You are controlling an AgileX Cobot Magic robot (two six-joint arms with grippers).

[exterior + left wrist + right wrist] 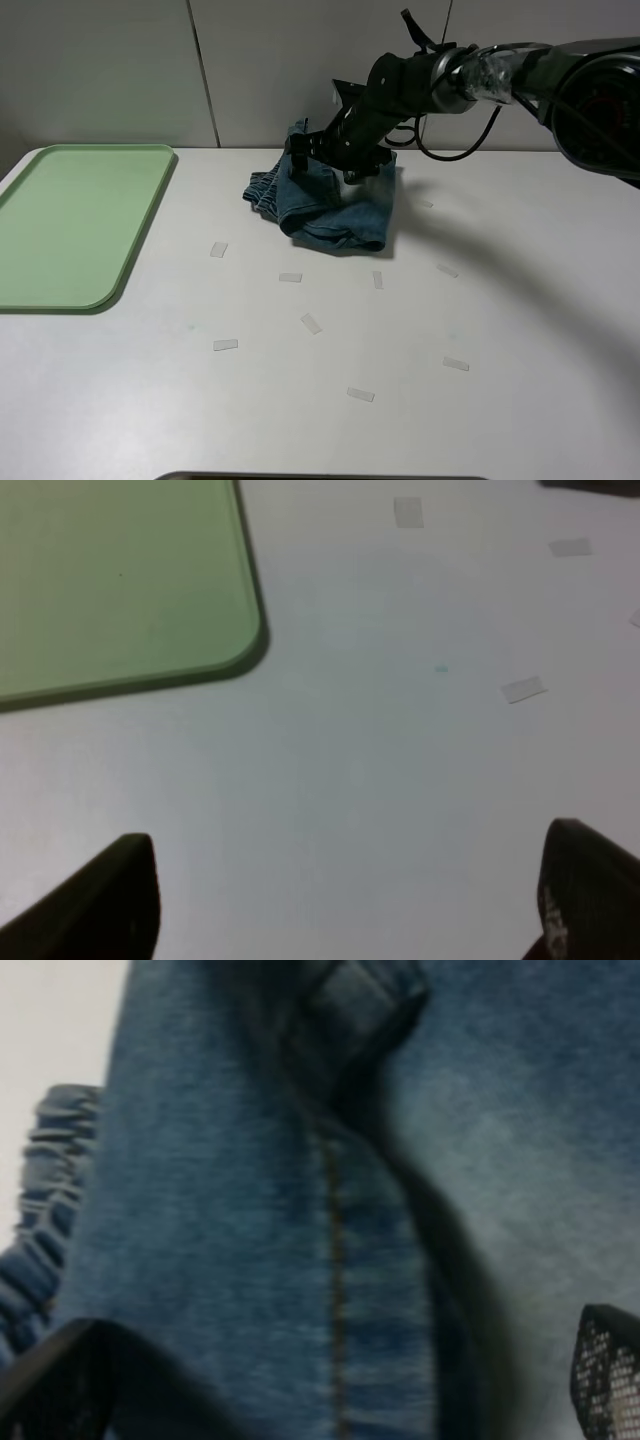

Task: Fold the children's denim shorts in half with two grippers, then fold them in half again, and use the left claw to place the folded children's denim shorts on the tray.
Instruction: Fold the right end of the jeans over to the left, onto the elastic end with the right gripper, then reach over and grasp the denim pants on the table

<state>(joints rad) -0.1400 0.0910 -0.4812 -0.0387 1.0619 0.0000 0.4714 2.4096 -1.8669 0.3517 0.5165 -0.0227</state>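
exterior high view, with both wrist views. the children's denim shorts (325,205) lie as a rumpled heap on the table (420,340), in the upper middle of the frame and well apart from the tray (70,220) at the left edge. the elastic waistband (262,190) shows on the heap's left side. the heap's wider spread runs left to right across the frame, though the bunching leaves its true long axis hard to read.

the right gripper (340,158) reaches in from the upper right and hangs over the back of the heap. its jaws stand spread wide, and its wrist view shows a seam of denim filling the gap between the two tips. whether the tips touch the cloth cannot be told.

the left gripper (350,900) does not show in the exterior view. its jaws are also spread, over bare table, with one rounded corner of the tray and a few tape strips (290,277) nearby.

judgement: the right arm is much the nearer to the shorts, which lie directly under its jaws. no fold looks made yet. the left arm would have to travel away from the tray, toward the upper middle, before a two-handed first fold could begin.
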